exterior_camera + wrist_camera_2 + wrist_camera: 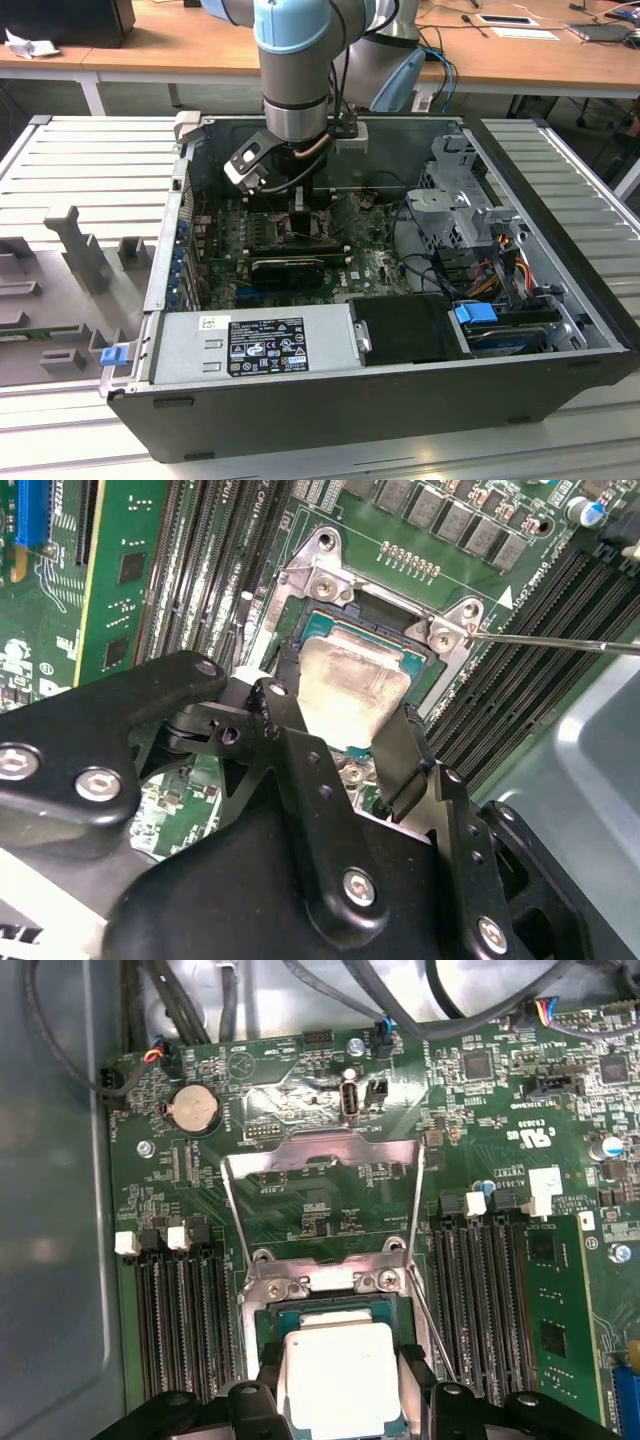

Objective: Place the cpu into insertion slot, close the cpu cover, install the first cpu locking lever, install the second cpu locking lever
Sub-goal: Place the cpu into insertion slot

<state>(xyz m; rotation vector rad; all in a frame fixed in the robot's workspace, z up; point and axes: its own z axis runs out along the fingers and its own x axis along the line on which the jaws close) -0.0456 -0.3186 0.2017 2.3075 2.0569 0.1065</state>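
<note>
The gripper (pixel 340 738) is down inside the open case (pixel 400 425), directly over the slot (pixel 372 608). Its two black fingers (pixel 405 765) are closed against opposite edges of the cpu (pixel 340 1380). The cpu lies square within the slot's rim; whether it is fully seated cannot be told. The cover (pixel 320 1155) stands raised from one edge of the slot and is not closed over the chip. One thin lever (pixel 560 643) juts loose from a slot corner, unlatched. Memory rows (pixel 175 1310) run along both flanks of the slot, close outside the fingers. A coin cell (pixel 192 1110) sits beyond the cover, well apart from the slot. In the exterior view a long black card (pixel 290 268) lies just beside the slot on its near side. The power supply (pixel 185 350) lies farther the same way. A cable bundle (pixel 500 265) hangs well apart from the slot towards the exterior view's right. The power supply carries a white printed label (pixel 268 345), and white markings are printed on the board around the slot. Most of this print is too small to make out.
</note>
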